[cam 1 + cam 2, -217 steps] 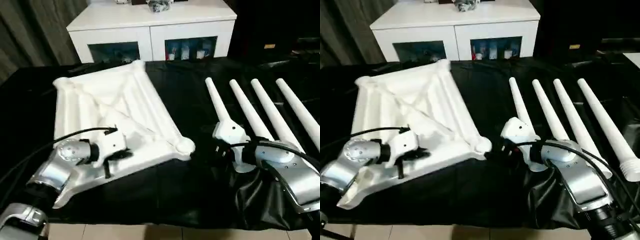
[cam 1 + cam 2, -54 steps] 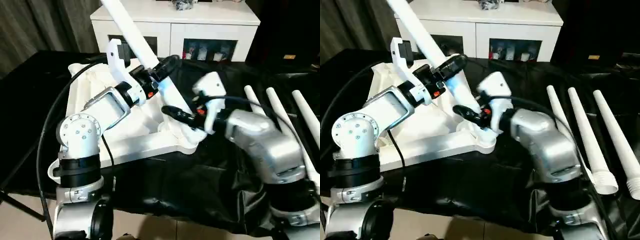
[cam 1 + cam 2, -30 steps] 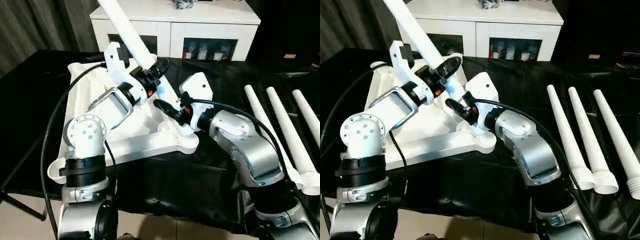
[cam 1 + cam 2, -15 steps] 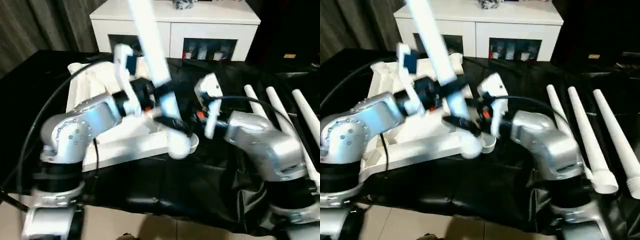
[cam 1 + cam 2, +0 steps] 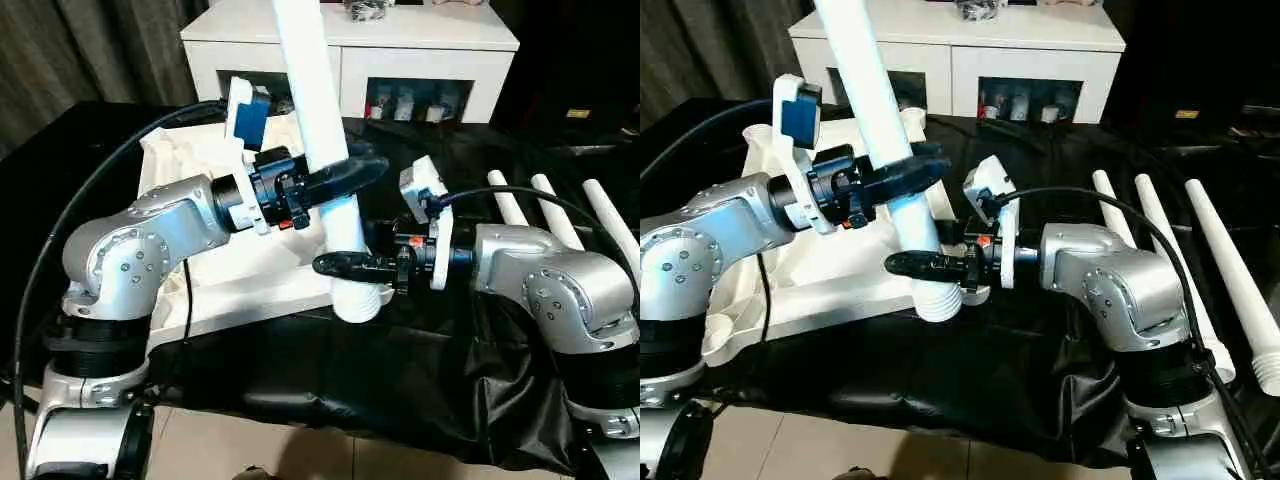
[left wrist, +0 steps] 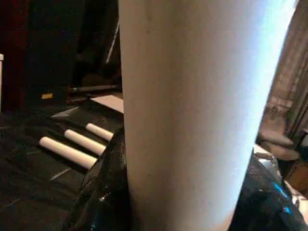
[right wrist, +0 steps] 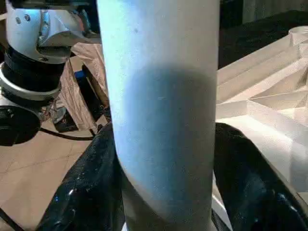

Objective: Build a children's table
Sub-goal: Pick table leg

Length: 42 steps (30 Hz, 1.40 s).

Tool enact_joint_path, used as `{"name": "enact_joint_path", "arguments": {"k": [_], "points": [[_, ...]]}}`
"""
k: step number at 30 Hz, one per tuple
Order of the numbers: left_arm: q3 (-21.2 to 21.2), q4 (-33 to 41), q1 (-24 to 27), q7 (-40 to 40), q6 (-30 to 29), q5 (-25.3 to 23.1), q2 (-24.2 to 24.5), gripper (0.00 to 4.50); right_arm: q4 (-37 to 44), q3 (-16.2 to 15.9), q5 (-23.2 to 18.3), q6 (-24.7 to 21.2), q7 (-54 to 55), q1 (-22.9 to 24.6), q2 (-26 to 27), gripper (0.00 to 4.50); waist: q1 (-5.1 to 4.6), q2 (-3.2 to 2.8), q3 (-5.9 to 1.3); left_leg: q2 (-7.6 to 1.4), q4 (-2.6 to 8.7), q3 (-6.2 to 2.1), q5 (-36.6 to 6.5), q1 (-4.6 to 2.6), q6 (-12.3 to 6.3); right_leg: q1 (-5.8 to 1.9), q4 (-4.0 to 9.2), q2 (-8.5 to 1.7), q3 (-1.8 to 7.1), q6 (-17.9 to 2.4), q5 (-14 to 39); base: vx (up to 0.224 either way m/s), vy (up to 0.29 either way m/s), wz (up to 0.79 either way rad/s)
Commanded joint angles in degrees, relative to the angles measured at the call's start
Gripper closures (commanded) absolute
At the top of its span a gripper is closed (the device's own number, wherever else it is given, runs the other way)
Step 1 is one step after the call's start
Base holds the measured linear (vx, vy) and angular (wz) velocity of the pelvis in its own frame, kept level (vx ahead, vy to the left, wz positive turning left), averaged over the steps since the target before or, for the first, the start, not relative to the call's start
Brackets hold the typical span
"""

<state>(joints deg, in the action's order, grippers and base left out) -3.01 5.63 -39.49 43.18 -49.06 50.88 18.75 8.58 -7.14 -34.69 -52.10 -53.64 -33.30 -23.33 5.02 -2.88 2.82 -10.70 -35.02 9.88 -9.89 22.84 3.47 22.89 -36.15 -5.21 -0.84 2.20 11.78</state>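
Left tool: my left tool (image 5: 340, 180) is clenched around a white tube leg (image 5: 320, 120), fingers wrapped about its middle, at centre frame in the left eye view.
Right tool: my right tool (image 5: 345, 265) comes in from the right; its black fingers (image 7: 91, 192) straddle the same leg low down, just above the ribbed end. I cannot tell whether they press on it or only bracket it.
Held leg: near upright, leaning slightly to the upper left, its top running out of the frame's upper edge; the ribbed end (image 5: 937, 300) sits at lower centre, right by the table top's near corner. Whether it is seated in a socket I cannot tell.
Table top: the white plastic top (image 5: 830, 270) lies underside up, left of centre, ribs and diagonal braces showing, partly behind my left arm.
Spare legs: three more white legs (image 5: 1170, 270) lie side by side at right, ribbed ends toward the lower right.
Edges and room: open black cloth between the held leg and the spare legs; the covered table's (image 5: 400, 380) front edge runs across the lower frame, tiled floor below.
Room: white cabinet with glass doors (image 5: 400, 60) at upper centre, dark curtains at upper left.
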Motion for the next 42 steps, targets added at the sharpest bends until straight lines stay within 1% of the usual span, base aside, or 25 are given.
{"name": "enact_joint_path", "arguments": {"k": [1,6,12,14,15,16,17,18,19,20,21,22,23,25,27,28,30,31,32,34,37,38,39,40,42], "points": [[-0.6,-0.1,-1.7,1.2,0.9,0.3,0.1,2.64,1.1,0.3,-0.7,-0.9,0.4,-0.5,-0.4,2.1,-0.14,-0.08,-4.39,-0.71,3.72,-0.05,-7.8,-1.66,1.47,-2.79,3.27,-1.01,0.69,-14.8,-1.1,0.0,0.0,0.0],[-0.9,-1.4,-2.1,0.5,0.9,-0.3,0.0,2.64,0.6,1.2,-0.7,-0.9,2.0,-1.0,0.5,2.45,-0.08,-0.05,-4.45,-0.68,3.63,-0.06,-7.3,-1.6,1.29,-2.87,3.13,-1.01,0.67,-15.1,-2.2,0.0,0.0,0.0],[-1.4,-1.9,-2.0,-1.2,0.6,-0.3,-0.5,2.64,-0.1,2.5,-0.4,0.1,5.7,-1.6,2.5,2.54,-0.11,-0.07,-4.44,-0.7,3.7,-0.09,-7.6,-1.59,1.59,-2.83,3.13,-1.01,0.64,-15.1,-1.7,0.0,0.0,0.0],[-1.8,-2.9,-2.3,-4.4,0.5,-1.5,-1.1,2.64,-0.5,3.2,-0.4,0.2,7.4,-1.9,3.4,2.55,-0.15,-0.28,-4.44,-0.72,3.7,-0.09,-7.8,-1.65,1.81,-2.76,3.11,-0.97,0.65,-15.0,-2.1,0.0,0.0,0.0],[-1.8,-2.9,-2.3,-4.4,0.5,-1.5,-1.1,2.64,-0.5,3.2,-0.4,0.2,7.4,-1.9,3.4,2.55,-0.19,-0.18,-4.43,-0.66,3.68,-0.07,-8.0,-1.63,1.84,-2.79,3.16,-0.97,0.65,-15.0,-2.0,0.0,0.0,0.0],[-2.2,-4.1,-2.8,-7.2,0.3,-2.8,-1.5,2.29,-0.7,3.4,-0.1,0.4,8.2,-2.1,3.8,2.55,-0.11,-0.28,-4.45,-0.67,3.7,-0.07,-8.3,-1.69,1.99,-2.77,3.18,-0.95,0.65,-14.8,-1.6,0.0,0.0,0.0],[-3.5,-7.8,-4.3,-13.5,-0.1,-5.2,-2.6,2.08,-1.2,3.7,1.0,1.3,10.5,-2.5,4.7,2.55,-0.03,-0.52,-4.44,-0.65,3.68,-0.12,-8.6,-1.7,2.33,-2.77,3.14,-0.97,0.65,-14.6,-1.4,0.0,0.0,0.0],[-3.7,-8.3,-4.4,-14.4,-0.3,-5.6,-2.7,1.94,-1.3,3.8,1.2,1.5,10.9,-2.6,4.8,2.56,-0.08,-0.47,-4.38,-0.65,3.69,-0.03,-9.0,-1.79,2.58,-2.56,3.3,-0.91,0.69,-14.5,-1.0,0.0,0.0,0.0],[-3.8,-9.1,-4.7,-17.5,-0.4,-7.3,-3.0,1.91,-1.9,4.4,2.7,2.5,14.0,-3.1,6.0,2.57,-0.15,-0.29,-4.44,-0.6,3.78,-0.27,-9.1,-1.68,2.93,-2.95,3.32,-0.99,0.6,-13.9,-0.1,0.0,0.0,0.0],[-3.7,-8.7,-4.6,-18.0,-0.4,-7.7,-3.1,1.91,-2.0,4.5,3.3,2.9,14.8,-3.3,6.3,2.57,-0.18,-0.32,-4.36,-0.7,3.91,-0.3,-8.9,-1.55,3.27,-2.91,3.4,-1.07,0.64,-13.4,0.2,0.0,0.0,0.0],[-3.7,-8.3,-4.5,-18.7,-0.4,-8.0,-3.4,1.83,-2.0,4.2,4.2,3.8,15.6,-3.3,6.5,2.58,-0.2,-0.21,-4.33,-0.68,3.91,-0.32,-9.3,-1.64,3.67,-2.84,3.5,-1.12,0.62,-12.7,1.3,0.0,0.0,0.0],[-3.8,-8.0,-4.4,-19.5,-0.4,-8.1,-3.7,1.83,-2.1,4.0,5.0,4.4,16.3,-3.4,6.7,2.6,-0.28,-0.17,-4.37,-0.64,3.92,-0.27,-9.1,-1.58,3.64,-2.91,3.52,-1.09,0.64,-12.6,1.3,0.0,0.0,0.0],[-4.3,-7.5,-4.6,-21.5,-0.6,-8.2,-4.6,1.55,-2.3,4.2,5.3,4.9,17.6,-3.4,7.7,2.6,-0.2,0.02,-4.47,-0.62,3.8,-0.24,-8.0,-1.47,3.64,-2.91,3.41,-1.08,0.68,-12.6,-0.2,0.0,0.0,0.0],[-5.1,-7.0,-4.8,-23.5,-1.3,-7.5,-5.8,1.5,-2.5,4.4,5.4,5.2,18.8,-3.3,8.8,2.61,-0.16,-0.08,-4.52,-0.55,3.67,-0.22,-7.1,-1.4,3.34,-2.88,3.27,-1.04,0.66,-13.0,-1.9,0.0,0.0,0.0],[-5.8,-6.4,-5.4,-26.0,-2.4,-6.4,-7.2,1.46,-2.3,4.2,5.4,5.4,19.6,-3.3,9.7,2.61,-0.11,0.06,-4.52,-0.58,3.68,-0.21,-7.1,-1.43,2.9,-2.89,3.25,-0.99,0.64,-13.2,-2.4,0.0,0.0,0.0],[-5.9,-6.3,-5.7,-26.8,-2.8,-6.2,-7.5,1.34,-2.3,4.2,5.5,5.4,19.9,-3.4,10.0,2.61,-0.07,-0.04,-4.54,-0.57,3.67,-0.23,-6.9,-1.42,2.78,-2.88,3.24,-0.95,0.61,-13.3,-2.5,0.0,0.0,0.0],[-5.9,-6.3,-5.9,-27.6,-3.1,-6.1,-7.8,1.1,-2.4,4.2,5.6,5.5,20.3,-3.6,10.3,2.61,-0.05,-0.08,-4.49,-0.54,3.7,-0.23,-7.5,-1.44,2.67,-2.83,3.33,-0.94,0.58,-13.2,-1.8,0.0,0.0,0.0],[-5.8,-6.2,-5.8,-28.0,-3.3,-6.4,-8.0,1.08,-2.5,4.1,5.7,5.6,20.8,-3.7,10.6,2.61,-0.1,0.24,-4.45,-0.55,3.75,-0.22,-7.7,-1.41,2.52,-2.86,3.4,-0.91,0.61,-13.0,-1.2,0.0,0.0,0.0],[-5.8,-6.1,-5.7,-28.2,-3.4,-6.6,-8.2,1.01,-2.6,4.1,5.8,5.7,21.1,-3.8,10.9,2.61,-0.06,0.13,-4.45,-0.56,3.75,-0.22,-7.7,-1.43,2.55,-2.84,3.37,-0.96,0.62,-13.0,-1.0,0.0,0.0,0.0],[-5.9,-5.9,-5.5,-29.3,-3.4,-7.1,-8.5,0.77,-3.0,3.6,6.8,6.3,21.4,-4.1,11.1,2.61,-0.02,0.24,-4.36,-0.6,3.81,-0.18,-8.0,-1.36,2.66,-2.79,3.5,-1.05,0.66,-12.6,0.3,0.0,0.0,0.0],[-6.5,-6.3,-5.6,-31.4,-3.3,-7.9,-8.8,0.66,-3.3,2.6,8.4,7.4,21.9,-4.3,10.8,2.61,-0.01,0.21,-4.35,-0.61,3.84,-0.25,-8.0,-1.33,3.02,-2.79,3.53,-1.03,0.67,-11.9,0.6,0.0,0.0,0.0],[-6.8,-6.5,-5.7,-32.1,-3.1,-8.2,-8.9,0.52,-3.4,2.0,9.1,7.9,22.1,-4.3,10.7,2.61,0.0,0.19,-4.35,-0.6,3.84,-0.23,-7.9,-1.37,3.06,-2.75,3.56,-1.03,0.67,-11.8,0.7,0.0,0.0,0.0],[-7.3,-6.8,-5.8,-33.0,-2.9,-8.3,-9.1,0.49,-3.6,1.4,10.0,8.5,22.5,-4.3,10.6,2.61,-0.03,0.06,-4.37,-0.61,3.83,-0.26,-7.9,-1.37,3.18,-2.7,3.56,-1.02,0.65,-11.7,0.6,0.0,0.0,0.0],[-7.8,-7.0,-5.9,-33.8,-2.6,-8.4,-9.3,0.49,-3.8,0.8,10.8,9.1,22.9,-4.4,10.6,2.61,-0.05,0.14,-4.36,-0.61,3.81,-0.26,-7.8,-1.33,3.26,-2.72,3.54,-1.0,0.65,-11.6,0.2,0.0,0.0,0.0],[-8.2,-7.4,-6.0,-34.6,-2.1,-8.7,-9.4,0.85,-3.7,0.1,11.4,9.6,23.1,-4.2,10.7,2.61,-0.01,0.17,-4.43,-0.53,3.75,-0.26,-7.3,-1.3,3.28,-2.8,3.51,-1.01,0.67,-11.6,-0.4,0.0,0.0,0.0]]}}
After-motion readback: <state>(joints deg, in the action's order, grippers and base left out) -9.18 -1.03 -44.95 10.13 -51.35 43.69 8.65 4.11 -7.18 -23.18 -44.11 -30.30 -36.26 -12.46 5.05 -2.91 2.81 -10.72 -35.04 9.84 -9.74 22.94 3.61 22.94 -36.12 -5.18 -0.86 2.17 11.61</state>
